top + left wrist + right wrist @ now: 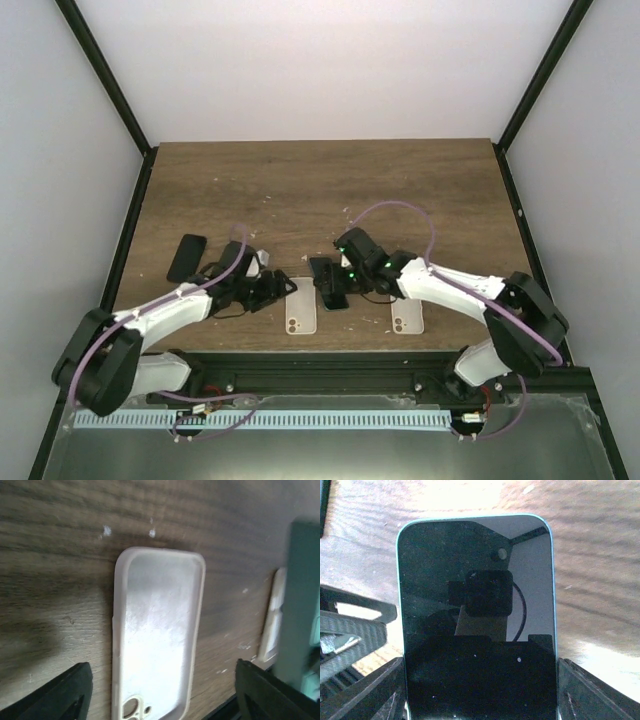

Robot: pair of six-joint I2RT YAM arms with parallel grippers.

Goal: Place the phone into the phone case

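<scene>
Top external shows us the phone (327, 280) near the middle of the wooden table (320, 190), just right of a cream phone case (301, 312) that lies flat near the front edge. On the right wrist view we see the right gripper (480, 690) clamped across the phone's width, a finger (375, 695) against each long side. The glossy black screen has a thin teal rim. We cannot tell whether the phone touches the table. On the left wrist view the left gripper (162, 697) hangs by the case, jaws spread wide with a gap on either side, gripping nothing. The case lies hollow side up. A second cream case (407, 315) lies further right, and a dark slab (186, 258) sits well to the left.
</scene>
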